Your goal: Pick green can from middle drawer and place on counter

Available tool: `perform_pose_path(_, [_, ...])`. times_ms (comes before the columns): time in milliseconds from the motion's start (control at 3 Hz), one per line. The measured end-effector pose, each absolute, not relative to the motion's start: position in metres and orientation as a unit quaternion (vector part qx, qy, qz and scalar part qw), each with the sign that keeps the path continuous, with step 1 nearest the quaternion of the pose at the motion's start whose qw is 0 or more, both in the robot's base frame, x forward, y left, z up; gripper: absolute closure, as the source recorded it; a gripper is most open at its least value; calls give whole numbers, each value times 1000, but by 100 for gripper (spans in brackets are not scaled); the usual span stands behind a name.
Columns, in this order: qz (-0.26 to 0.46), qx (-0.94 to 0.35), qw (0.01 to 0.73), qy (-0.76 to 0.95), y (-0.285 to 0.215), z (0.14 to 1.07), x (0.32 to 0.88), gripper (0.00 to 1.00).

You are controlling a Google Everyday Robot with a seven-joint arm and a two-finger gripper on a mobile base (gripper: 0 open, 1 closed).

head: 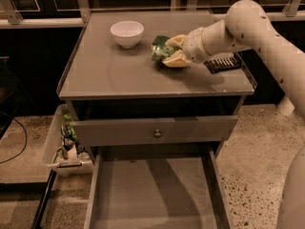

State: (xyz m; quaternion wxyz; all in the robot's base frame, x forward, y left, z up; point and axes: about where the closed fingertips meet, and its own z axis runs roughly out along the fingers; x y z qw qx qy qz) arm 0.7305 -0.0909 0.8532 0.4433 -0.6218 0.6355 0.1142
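Note:
The green can (160,51) lies on its side low over the counter (128,70), right of the middle, between the yellowish fingers (175,59) of my gripper (167,50). The gripper is opening around the can, and the white arm reaches in from the right. I cannot tell whether the can touches the counter top. The middle drawer (152,194) stands pulled out at the bottom of the view, with its floor bare.
A white bowl (127,33) stands at the counter's back left. A black ridged object (222,64) lies at the right edge under the arm. A drawer front with a round knob (157,133) is closed. A white bin (64,144) with small items sits left of the cabinet.

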Motion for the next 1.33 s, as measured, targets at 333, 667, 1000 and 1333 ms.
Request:
perform_pose_path(333, [114, -622, 443, 635, -91, 853, 730, 45])
perform_pose_path(667, [114, -622, 443, 635, -91, 853, 730, 21])
perform_pose_path(1000, [114, -622, 443, 635, -91, 853, 730, 1])
perform_pose_path(1333, [114, -622, 443, 635, -91, 853, 730, 0])
